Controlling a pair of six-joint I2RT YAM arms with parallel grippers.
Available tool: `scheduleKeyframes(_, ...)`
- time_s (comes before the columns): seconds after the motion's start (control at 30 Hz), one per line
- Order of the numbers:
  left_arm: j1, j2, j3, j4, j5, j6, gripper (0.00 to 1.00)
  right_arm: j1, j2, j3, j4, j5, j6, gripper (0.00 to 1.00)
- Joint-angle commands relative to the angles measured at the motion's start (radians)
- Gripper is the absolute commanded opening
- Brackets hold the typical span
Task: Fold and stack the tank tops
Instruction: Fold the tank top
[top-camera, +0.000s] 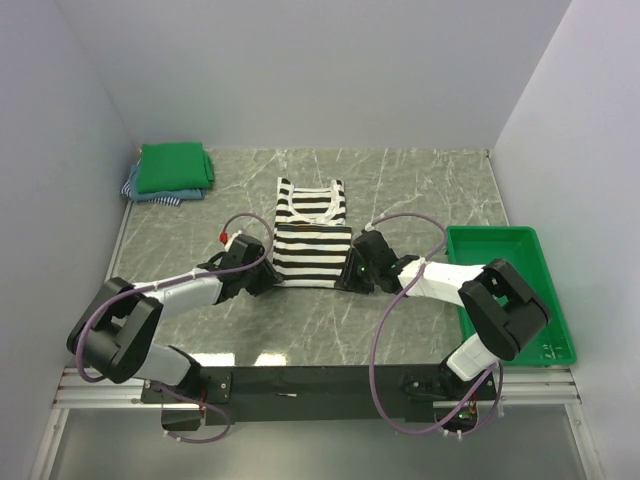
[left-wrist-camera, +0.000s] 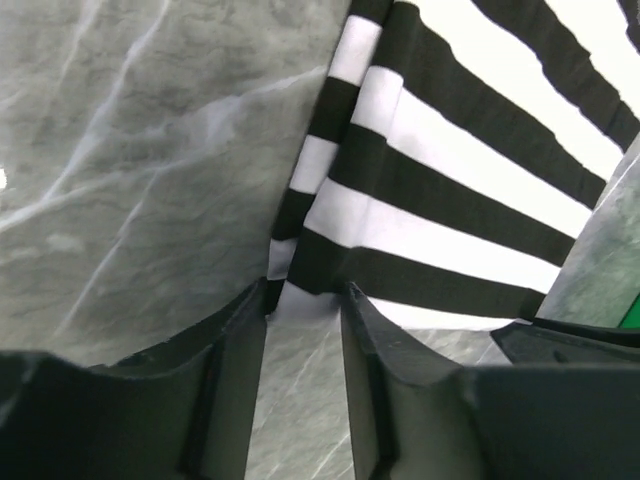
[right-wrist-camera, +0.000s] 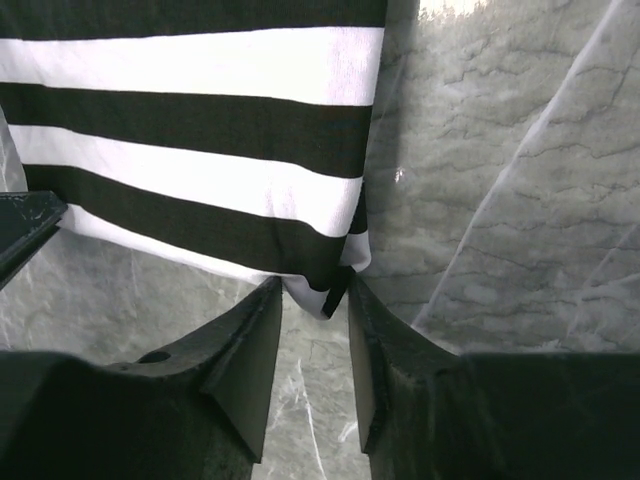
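Striped tank top (top-camera: 312, 240) lies flat at the centre of the marble worktop (top-camera: 420, 200), its straps towards 12 o'clock and its lower part doubled up over the body, so the near edge is a fold at 6 o'clock. The left fingers (top-camera: 270, 283) sit at the garment's 7 o'clock corner and the right fingers (top-camera: 351, 278) at its 5 o'clock corner, both low over the worktop.

In the left wrist view the left fingers (left-wrist-camera: 305, 300) stand parted, bare worktop showing in the gap. The cloth's corner reaches just to the tip of the finger at 9 o'clock, and its black-and-white edge runs across the mouth of the gap; nothing is clamped.

In the right wrist view the right fingers (right-wrist-camera: 312, 295) are likewise parted. The cloth's corner, slightly curled, dips between the two tips, with worktop visible below it. Whether the tips touch the fabric cannot be told.

Folded green tank top (top-camera: 175, 165) rests on folded blue ones (top-camera: 150, 192) at 10 o'clock, well apart. A green tray (top-camera: 500, 270) sits at 4 o'clock.
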Motion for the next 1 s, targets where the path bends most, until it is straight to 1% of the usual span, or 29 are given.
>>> scheduleKeyframes(0.0, 0.001, 0.034, -0.022, 0.049, 0.01, -0.011, 0.4, -0.003, 0.016, -0.026, 0.029, 0.041, 0.021, 0.39)
scheduleKeyframes(0.03, 0.001, 0.047, -0.022, 0.049, 0.013, -0.009, 0.39, -0.002, 0.016, -0.032, 0.029, 0.048, 0.021, 0.38)
scheduleKeyframes(0.07, 0.001, 0.054, -0.021, 0.049, 0.013, -0.009, 0.34, -0.002, 0.016, -0.034, 0.029, 0.049, 0.022, 0.36)
scheduleKeyframes(0.13, 0.001, 0.063, -0.022, 0.049, 0.007, -0.011, 0.31, -0.003, 0.021, -0.037, 0.029, 0.058, 0.018, 0.31)
scheduleKeyframes(0.17, 0.0, 0.064, -0.022, 0.049, 0.006, -0.012, 0.25, -0.003, 0.023, -0.039, 0.029, 0.061, 0.018, 0.25)
scheduleKeyframes(0.23, -0.002, 0.061, -0.021, 0.047, 0.001, -0.012, 0.15, -0.003, 0.021, -0.039, 0.029, 0.066, 0.009, 0.17)
scheduleKeyframes(0.27, -0.005, 0.058, -0.021, 0.044, 0.0, -0.011, 0.07, -0.002, 0.017, -0.037, 0.029, 0.068, 0.004, 0.1)
scheduleKeyframes(0.33, -0.019, 0.035, -0.019, 0.024, -0.009, -0.007, 0.0, 0.0, 0.0, -0.045, 0.026, 0.068, -0.008, 0.03)
scheduleKeyframes(0.37, -0.028, 0.023, -0.019, 0.012, -0.016, -0.009, 0.01, 0.0, -0.01, -0.049, 0.019, 0.068, -0.014, 0.0)
scheduleKeyframes(0.43, -0.063, -0.018, -0.024, -0.011, -0.026, -0.017, 0.0, 0.006, -0.052, -0.077, 0.012, 0.066, -0.019, 0.0)
scheduleKeyframes(0.57, -0.147, -0.121, -0.077, -0.088, -0.055, -0.066, 0.01, 0.072, -0.163, -0.147, -0.014, 0.087, -0.007, 0.0)
scheduleKeyframes(0.6, -0.187, -0.171, -0.106, -0.103, -0.071, -0.098, 0.0, 0.119, -0.213, -0.175, -0.04, 0.092, 0.028, 0.0)
scheduleKeyframes(0.63, -0.206, -0.198, -0.106, -0.115, -0.077, -0.116, 0.01, 0.144, -0.242, -0.189, -0.04, 0.115, 0.029, 0.0)
scheduleKeyframes(0.67, -0.226, -0.227, -0.137, -0.131, -0.08, -0.135, 0.01, 0.176, -0.302, -0.203, -0.058, 0.124, 0.064, 0.0)
scheduleKeyframes(0.73, -0.301, -0.322, -0.172, -0.184, -0.1, -0.199, 0.01, 0.269, -0.362, -0.241, -0.077, 0.156, 0.107, 0.0)
scheduleKeyframes(0.77, -0.36, -0.357, -0.18, -0.235, -0.111, -0.222, 0.01, 0.299, -0.422, -0.253, -0.099, 0.169, 0.152, 0.0)
scheduleKeyframes(0.8, -0.394, -0.388, -0.185, -0.261, -0.137, -0.245, 0.01, 0.367, -0.453, -0.275, -0.109, 0.182, 0.176, 0.0)
scheduleKeyframes(0.83, -0.429, -0.452, -0.186, -0.293, -0.152, -0.294, 0.01, 0.401, -0.485, -0.283, -0.121, 0.199, 0.2, 0.0)
scheduleKeyframes(0.87, -0.463, -0.48, -0.183, -0.319, -0.167, -0.317, 0.01, 0.431, -0.54, -0.287, -0.152, 0.231, 0.248, 0.0)
scheduleKeyframes(0.9, -0.529, -0.526, -0.179, -0.376, -0.198, -0.34, 0.0, 0.463, -0.563, -0.289, -0.17, 0.241, 0.268, 0.0)
scheduleKeyframes(0.97, -0.583, -0.558, -0.153, -0.427, -0.227, -0.402, 0.01, 0.524, -0.621, -0.278, -0.224, 0.267, 0.315, 0.0)
